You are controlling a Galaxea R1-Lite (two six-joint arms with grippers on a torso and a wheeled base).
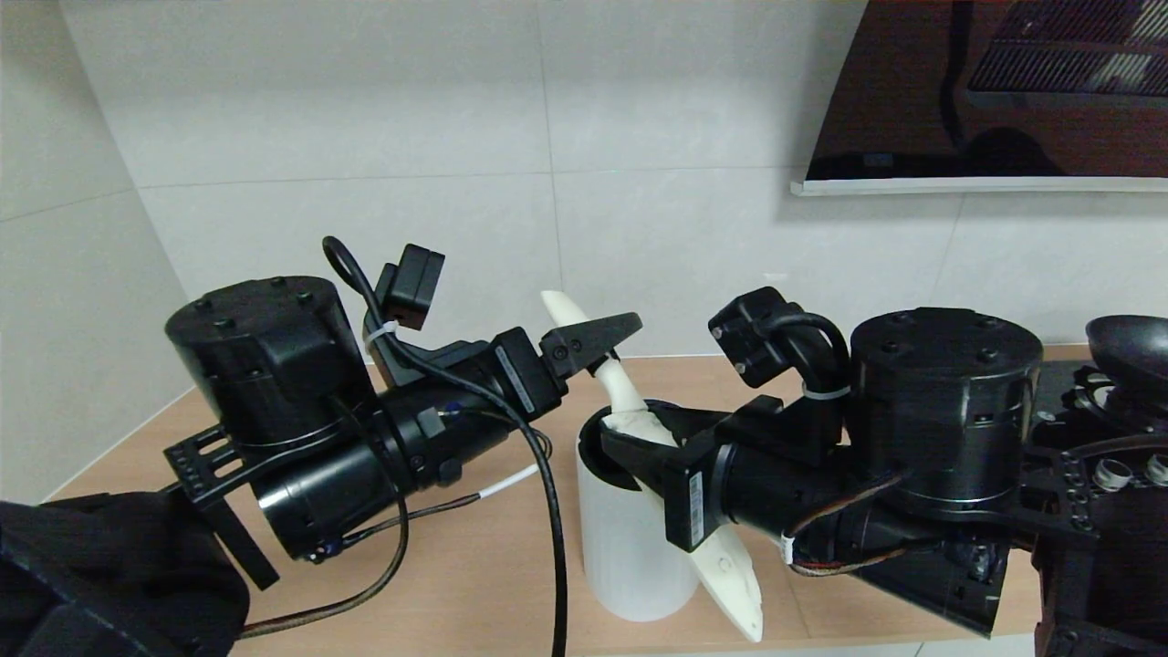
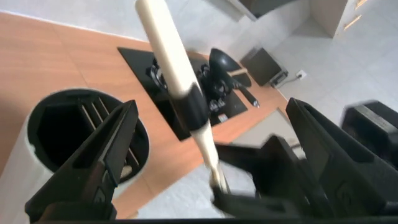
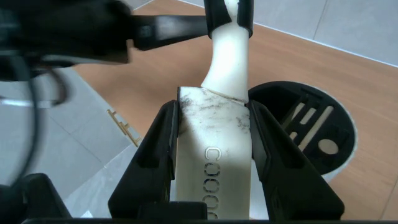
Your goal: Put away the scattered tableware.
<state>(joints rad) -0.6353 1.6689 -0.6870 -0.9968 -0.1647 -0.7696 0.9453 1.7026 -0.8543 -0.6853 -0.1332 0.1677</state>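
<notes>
Nearest, low and just right of the holder (image 1: 630,557), hangs the broad end of the spatula (image 1: 725,561), outside the holder; whether it brushes the holder's wall is hard to tell. From there the spatula slants up across the holder's right side to above its mouth. Its middle is covered by the right gripper (image 1: 631,431), which is clamped on the flat blade, one finger pressed against each edge (image 3: 214,124). The blade (image 3: 214,143) carries dark smudges and raised lettering cut off at the picture's edge. The holder stands upright on the wooden desk (image 1: 456,566). Its black slotted insert is partly hidden behind that gripper, with much of it still in sight. Above the holder and to its left, the left gripper (image 1: 611,342) straddles the spatula's handle. In the head view one finger crosses the handle and hides the other. The left wrist view shows both fingers spread wide (image 2: 211,109), with a clear gap on each side of the handle (image 2: 165,50) — not gripping it. A dark band (image 2: 193,107) rings the handle there, and what it is cannot be made out. Beyond the holder (image 2: 25,140) to its right lies a black cooktop (image 2: 186,68), partly cut off, carrying dark items too small to name. Behind it are the tiled wall (image 1: 365,137) and a dark hood (image 1: 985,91).
</notes>
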